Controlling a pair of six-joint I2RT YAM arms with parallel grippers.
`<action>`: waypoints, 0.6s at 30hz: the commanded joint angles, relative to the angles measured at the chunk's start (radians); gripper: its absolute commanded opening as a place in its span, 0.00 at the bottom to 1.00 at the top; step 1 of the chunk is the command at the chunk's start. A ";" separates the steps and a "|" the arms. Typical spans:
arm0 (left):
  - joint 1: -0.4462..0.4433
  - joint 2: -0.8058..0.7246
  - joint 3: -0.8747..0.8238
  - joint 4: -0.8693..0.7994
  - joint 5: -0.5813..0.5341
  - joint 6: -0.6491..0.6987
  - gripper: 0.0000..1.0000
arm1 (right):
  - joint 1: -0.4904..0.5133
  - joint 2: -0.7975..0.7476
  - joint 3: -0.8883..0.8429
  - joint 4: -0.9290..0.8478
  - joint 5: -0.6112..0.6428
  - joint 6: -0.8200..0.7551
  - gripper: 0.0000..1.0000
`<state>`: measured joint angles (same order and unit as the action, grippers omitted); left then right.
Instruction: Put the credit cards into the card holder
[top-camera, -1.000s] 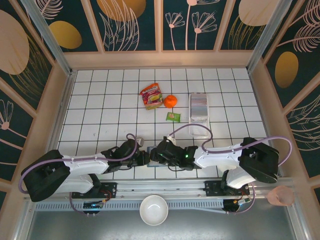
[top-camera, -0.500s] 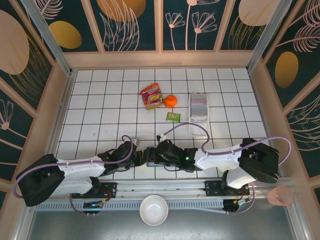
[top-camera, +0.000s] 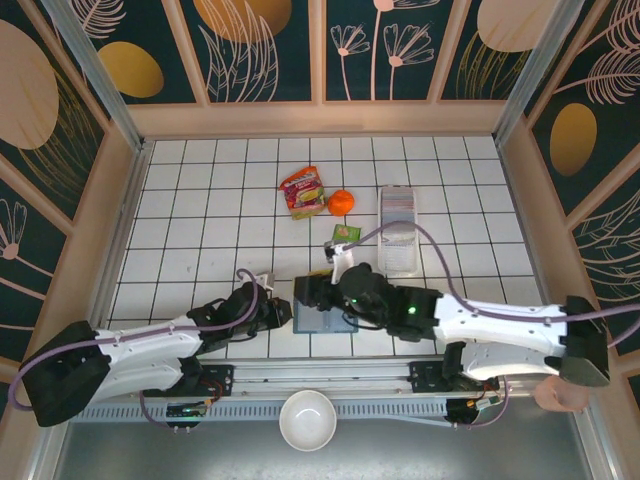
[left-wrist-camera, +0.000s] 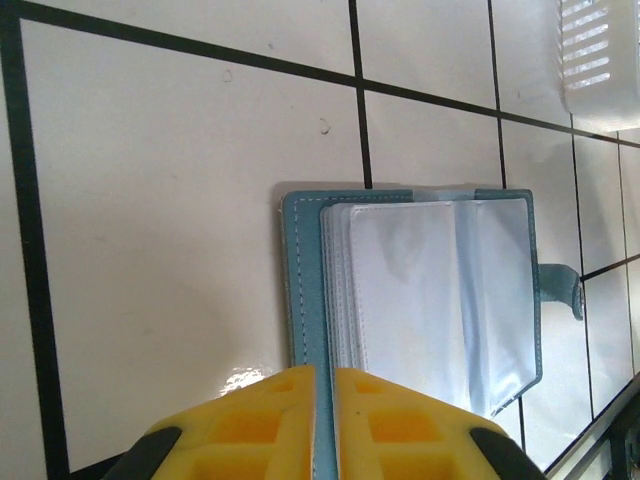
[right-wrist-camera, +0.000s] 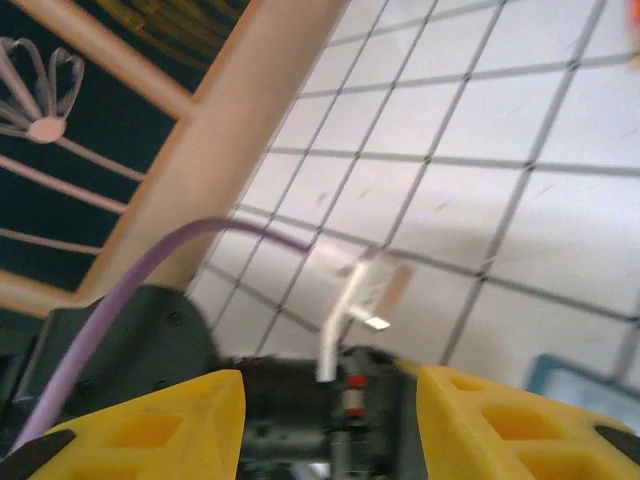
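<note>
Left gripper (left-wrist-camera: 323, 385), low, is just above the open card holder's (left-wrist-camera: 430, 290) edge; right gripper (right-wrist-camera: 330, 392) hovers over it, half-open, empty; tray (top-camera: 400, 228) beyond.

This was a robot test cell; a left arm (top-camera: 140, 345) and a right arm (top-camera: 500, 325) sat bolted to an aluminium rail (top-camera: 330, 372) beside a white grid-tiled floor (top-camera: 200, 200); floral-printed wall panels (top-camera: 260, 40) and metal posts (top-camera: 90, 70) boxed it in.
</note>
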<state>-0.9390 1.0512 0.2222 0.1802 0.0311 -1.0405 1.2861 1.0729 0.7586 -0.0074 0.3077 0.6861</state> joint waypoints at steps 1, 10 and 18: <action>-0.006 -0.021 0.014 -0.051 -0.030 0.014 0.15 | -0.069 -0.102 0.014 -0.222 0.220 -0.379 0.57; -0.007 -0.025 0.046 -0.076 -0.047 0.042 0.15 | -0.715 -0.284 -0.078 -0.362 -0.265 -1.581 0.81; -0.007 -0.040 0.039 -0.059 -0.035 0.040 0.16 | -1.006 -0.053 -0.126 -0.191 -0.328 -1.992 0.81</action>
<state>-0.9390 1.0241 0.2451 0.1280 0.0021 -1.0142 0.2890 0.9493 0.6559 -0.2649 0.0433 -1.0538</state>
